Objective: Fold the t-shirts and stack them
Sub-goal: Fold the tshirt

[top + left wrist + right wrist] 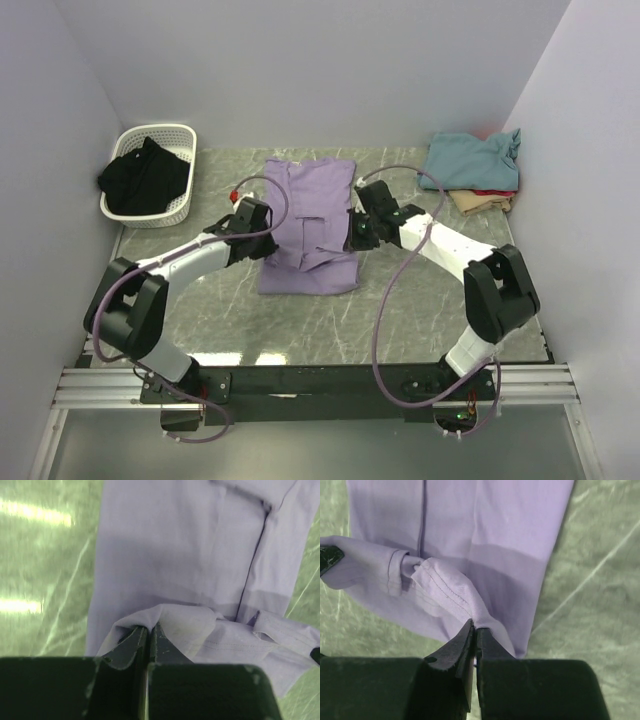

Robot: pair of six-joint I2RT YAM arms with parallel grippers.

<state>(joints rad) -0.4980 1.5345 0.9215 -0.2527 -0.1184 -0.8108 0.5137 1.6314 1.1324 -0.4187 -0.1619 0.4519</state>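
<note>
A lavender t-shirt (308, 215) lies lengthwise in the middle of the table, partly folded into a long strip. My left gripper (262, 228) is shut on its left edge, the cloth (190, 545) bunched over the fingertips (150, 628). At the right edge my right gripper (352, 232) is shut on a fold of the same shirt (470, 535), pinched at the tips (474, 626). Both hold the fabric lifted over the shirt's middle. At the back right corner a teal t-shirt (472, 160) lies on top of a red one (495, 192) and a tan one (480, 203).
A white basket (180, 135) holding dark clothing (145, 178) stands at the back left. White walls enclose the marbled table (400, 320) on the left, back and right.
</note>
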